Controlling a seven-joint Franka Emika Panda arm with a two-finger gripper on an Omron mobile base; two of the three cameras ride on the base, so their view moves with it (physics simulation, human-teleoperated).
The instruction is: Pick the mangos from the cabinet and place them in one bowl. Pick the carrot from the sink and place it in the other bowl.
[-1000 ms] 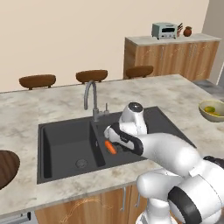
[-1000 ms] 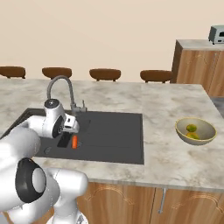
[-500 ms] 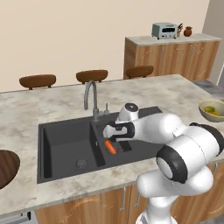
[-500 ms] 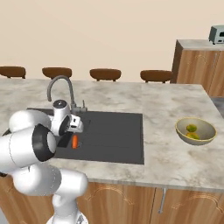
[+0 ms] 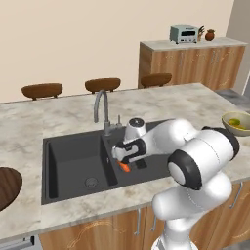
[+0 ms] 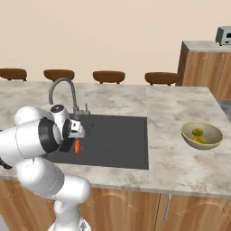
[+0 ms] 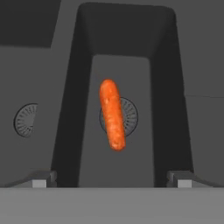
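Observation:
The orange carrot (image 7: 112, 114) lies on the floor of the dark grey sink (image 7: 118, 70), over a round drain. My gripper (image 7: 111, 179) hangs open just above the carrot, its fingertips (image 7: 41, 179) set wide on either side without touching it. In the left base view the gripper (image 5: 124, 158) reaches down into the sink (image 5: 73, 156) right over the carrot (image 5: 125, 167). The pale tan bowl (image 6: 201, 135) stands on the counter to the right with two mangos (image 6: 197, 132) inside. The dark brown bowl (image 5: 5, 185) sits at the left edge. Wooden cabinets are in view.
A curved silver tap (image 5: 100, 110) rises behind the sink, close to my hand. Several brown stools (image 5: 102, 84) line the far side of the marble counter (image 5: 58, 122). A toaster (image 5: 183, 33) sits on the wooden cupboards at the back right.
The arm has folded in and the hand has come down over the carrot in the sink. The jaws stay open and the carrot has not moved.

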